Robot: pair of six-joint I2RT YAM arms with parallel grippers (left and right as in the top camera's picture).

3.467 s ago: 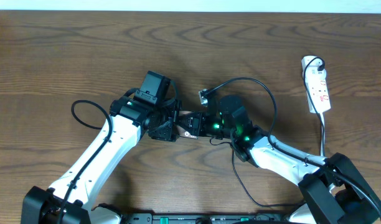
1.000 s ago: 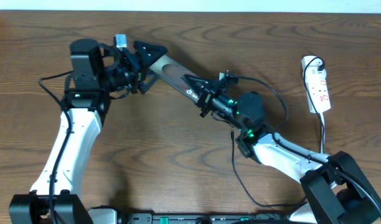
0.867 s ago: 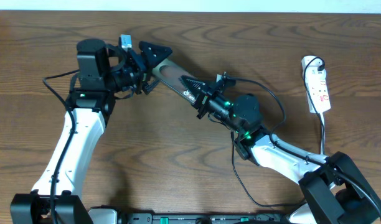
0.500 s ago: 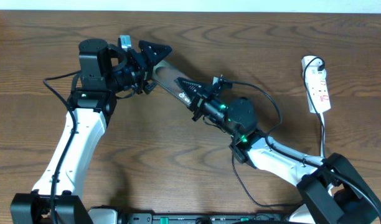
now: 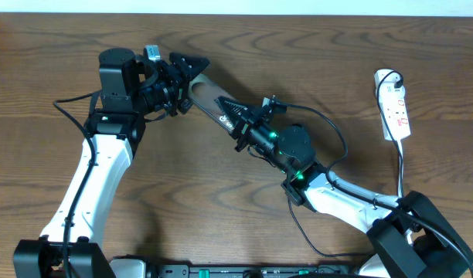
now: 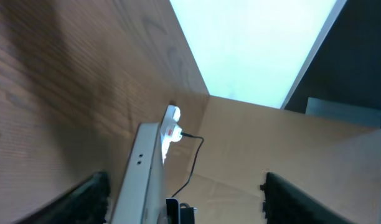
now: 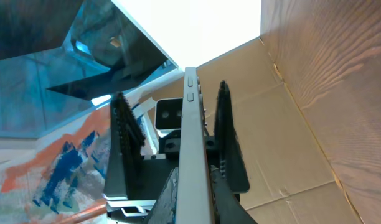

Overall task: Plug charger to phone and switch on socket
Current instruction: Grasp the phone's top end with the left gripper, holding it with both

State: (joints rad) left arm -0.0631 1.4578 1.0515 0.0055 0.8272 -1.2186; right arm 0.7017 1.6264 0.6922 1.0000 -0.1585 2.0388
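Observation:
The phone [image 5: 209, 93], a dark glossy slab, hangs tilted above the table between both arms. My right gripper [image 5: 238, 122] is shut on its lower right end, and in the right wrist view its pale edge [image 7: 193, 149] runs up from my pinching jaws [image 7: 197, 205]. My left gripper [image 5: 188, 71] stands open around the upper left end. In the left wrist view the phone [image 6: 141, 174] sits close to one finger, with a wide gap to the other. The charger cable [image 5: 329, 123] arcs to the right gripper, its tip hidden. The white socket [image 5: 394, 108] lies far right.
A black plug sits in the socket's far end [image 5: 391, 77], and the cable runs down past the right arm's base [image 5: 410, 224]. The table's back edge meets a pale wall [image 5: 236, 6]. Bare wood lies between the arms and the socket.
The right gripper has carried the phone higher. The left gripper has risen around the phone's far end and its jaws have narrowed. Seconds earlier both grippers were low at mid-table.

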